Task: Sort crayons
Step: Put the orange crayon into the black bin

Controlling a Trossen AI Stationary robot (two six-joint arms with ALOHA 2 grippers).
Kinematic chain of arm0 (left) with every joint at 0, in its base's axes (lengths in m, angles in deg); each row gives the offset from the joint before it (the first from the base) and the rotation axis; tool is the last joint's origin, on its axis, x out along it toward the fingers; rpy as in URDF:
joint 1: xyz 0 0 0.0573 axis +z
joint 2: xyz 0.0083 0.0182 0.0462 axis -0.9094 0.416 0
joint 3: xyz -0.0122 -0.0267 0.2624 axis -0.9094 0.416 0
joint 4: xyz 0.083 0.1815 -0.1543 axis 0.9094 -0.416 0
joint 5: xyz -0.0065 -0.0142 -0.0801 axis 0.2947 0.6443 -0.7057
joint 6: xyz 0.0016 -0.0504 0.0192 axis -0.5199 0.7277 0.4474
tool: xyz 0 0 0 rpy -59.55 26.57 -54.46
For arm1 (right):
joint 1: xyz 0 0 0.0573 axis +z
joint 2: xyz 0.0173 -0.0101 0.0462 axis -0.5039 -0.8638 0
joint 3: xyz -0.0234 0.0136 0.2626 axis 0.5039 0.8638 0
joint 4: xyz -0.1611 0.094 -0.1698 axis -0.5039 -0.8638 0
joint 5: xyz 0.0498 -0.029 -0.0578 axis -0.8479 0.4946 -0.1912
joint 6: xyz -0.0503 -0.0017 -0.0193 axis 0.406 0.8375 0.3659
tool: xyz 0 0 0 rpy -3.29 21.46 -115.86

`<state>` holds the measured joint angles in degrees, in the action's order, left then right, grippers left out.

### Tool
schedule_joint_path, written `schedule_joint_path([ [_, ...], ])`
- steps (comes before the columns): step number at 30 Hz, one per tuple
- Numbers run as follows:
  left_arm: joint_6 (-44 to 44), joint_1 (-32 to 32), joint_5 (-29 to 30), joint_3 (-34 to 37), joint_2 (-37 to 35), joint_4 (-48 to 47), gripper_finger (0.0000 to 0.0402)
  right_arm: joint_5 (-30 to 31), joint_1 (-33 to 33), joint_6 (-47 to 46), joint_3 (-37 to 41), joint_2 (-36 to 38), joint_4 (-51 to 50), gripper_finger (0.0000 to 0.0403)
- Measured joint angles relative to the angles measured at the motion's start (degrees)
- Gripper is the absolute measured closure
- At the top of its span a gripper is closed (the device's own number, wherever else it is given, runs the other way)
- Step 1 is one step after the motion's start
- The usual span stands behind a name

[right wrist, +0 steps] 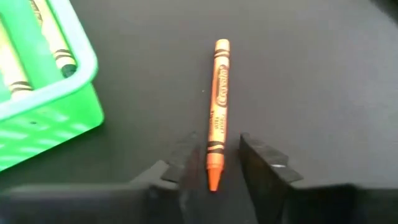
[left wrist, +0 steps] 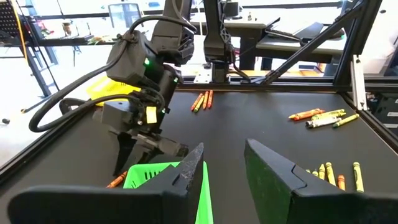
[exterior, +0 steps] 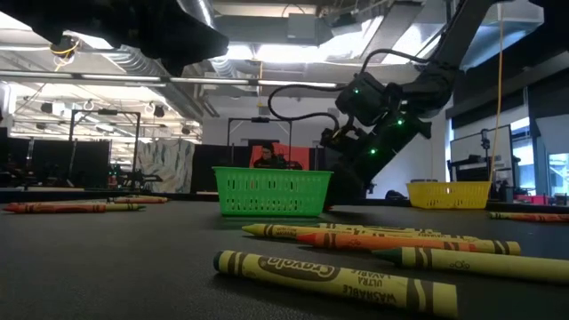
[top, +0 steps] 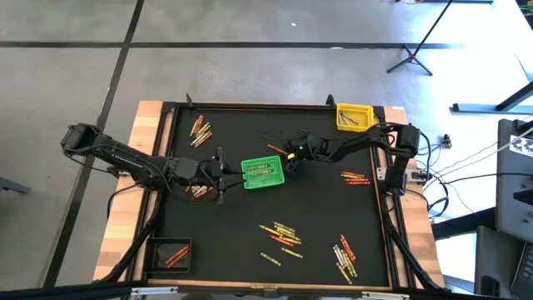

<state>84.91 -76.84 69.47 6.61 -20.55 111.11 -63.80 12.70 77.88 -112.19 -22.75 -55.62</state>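
Note:
An orange crayon [right wrist: 217,106] lies flat on the black mat beside the green basket [top: 262,172]. My right gripper [right wrist: 217,146] slants down over the crayon's pointed end, open. One finger stands on each side of that end, with a narrow gap showing. The green basket [right wrist: 37,81] holds pale yellow crayons. My left gripper [left wrist: 224,152] hangs open above the mat at the basket's left side, nothing between its fingers. Other crayons lie in loose groups on the mat [top: 279,233] [top: 344,257] [top: 356,177] [top: 200,129].
A yellow basket [top: 353,117] stands at the far right corner and a black basket [top: 171,252] at the near left corner. A raised frame [top: 250,106] borders the mat. Bare mat lies between the green basket and the near crayon groups.

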Motion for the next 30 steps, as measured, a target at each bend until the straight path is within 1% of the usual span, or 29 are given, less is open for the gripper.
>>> schedule_joint_path([
  [2,0.0,0.0,0.01,0.0,0.0,-0.01,0.0298,-2.43,-0.59,-0.05,-0.02,0.0,-1.18,0.0334],
  [4,0.0,0.0,0.01,0.0,0.0,0.01,0.0298,-3.02,-0.9,-0.04,-0.02,0.02,-1.74,0.0375],
  [6,0.0,0.0,-0.03,0.0,0.0,-0.01,0.0298,-1.91,-0.87,0.38,-0.02,0.04,-2.1,0.0391],
  [10,-0.02,0.0,-0.03,0.0,0.0,-0.03,0.0298,-0.28,-0.7,1.32,0.11,1.37,-3.6,0.0379],
  [14,-0.17,0.0,-0.06,0.0,0.0,-0.04,0.0298,2.91,-0.14,2.08,0.55,5.24,-5.72,0.0394],
  [21,-1.05,-0.19,-0.04,-0.01,0.0,-0.05,0.0298,4.76,1.68,3.01,0.39,13.38,-3.42,0.0393],
  [24,-1.52,-0.37,0.97,-0.02,0.0,-0.04,0.0298,5.22,3.52,3.81,0.32,15.66,1.12,0.0397],
  [26,-2.07,-0.37,2.53,-0.02,0.0,-0.1,0.0298,5.2,5.0,4.87,0.29,15.87,4.83,0.0394],
  [30,-2.6,-0.35,6.52,-0.02,0.01,-0.19,0.0299,3.16,7.42,6.93,0.31,15.82,12.67,0.0393],
])
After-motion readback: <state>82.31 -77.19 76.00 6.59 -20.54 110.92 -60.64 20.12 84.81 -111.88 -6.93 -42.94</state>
